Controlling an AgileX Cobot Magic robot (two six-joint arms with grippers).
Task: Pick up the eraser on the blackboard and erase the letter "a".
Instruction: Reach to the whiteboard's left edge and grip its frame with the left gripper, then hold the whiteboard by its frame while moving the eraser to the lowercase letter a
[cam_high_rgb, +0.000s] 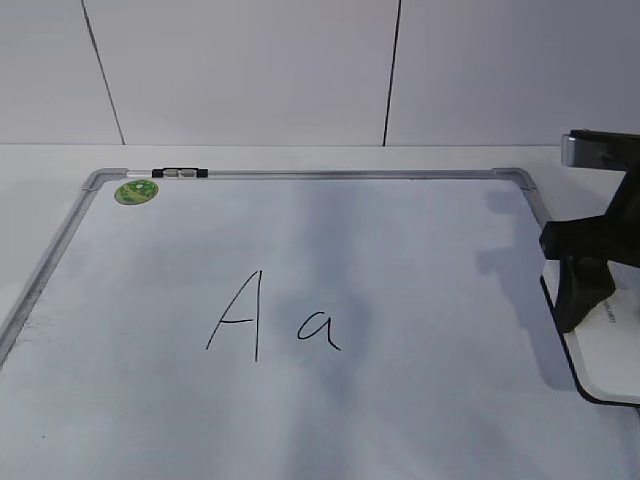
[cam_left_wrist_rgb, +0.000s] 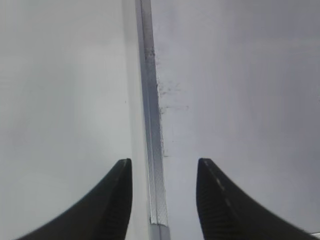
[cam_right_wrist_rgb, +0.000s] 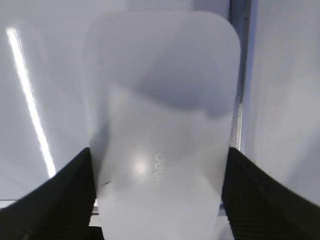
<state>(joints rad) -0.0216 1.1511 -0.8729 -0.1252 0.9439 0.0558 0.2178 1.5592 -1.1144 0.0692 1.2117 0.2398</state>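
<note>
The white eraser (cam_high_rgb: 606, 352) sits at the right edge of the blackboard (cam_high_rgb: 420, 250), its dark underside showing along its lower rim. My right gripper (cam_high_rgb: 585, 315) reaches down onto it. In the right wrist view the eraser (cam_right_wrist_rgb: 160, 115) fills the gap, and both black fingers (cam_right_wrist_rgb: 70, 195) press its sides, so the right gripper (cam_right_wrist_rgb: 160, 167) is shut on it. The small letter "a" (cam_high_rgb: 319, 329) is written mid-board, well left of the eraser. In the left wrist view my left gripper (cam_left_wrist_rgb: 162, 167) stands open above the board's metal frame (cam_left_wrist_rgb: 150, 115), holding nothing.
A taller capital "A" (cam_high_rgb: 238, 315) stands just left of the "a". A round green sticker (cam_high_rgb: 136, 191) and a black-silver clip (cam_high_rgb: 180, 173) sit at the board's far left corner. A pale wall rises behind the table.
</note>
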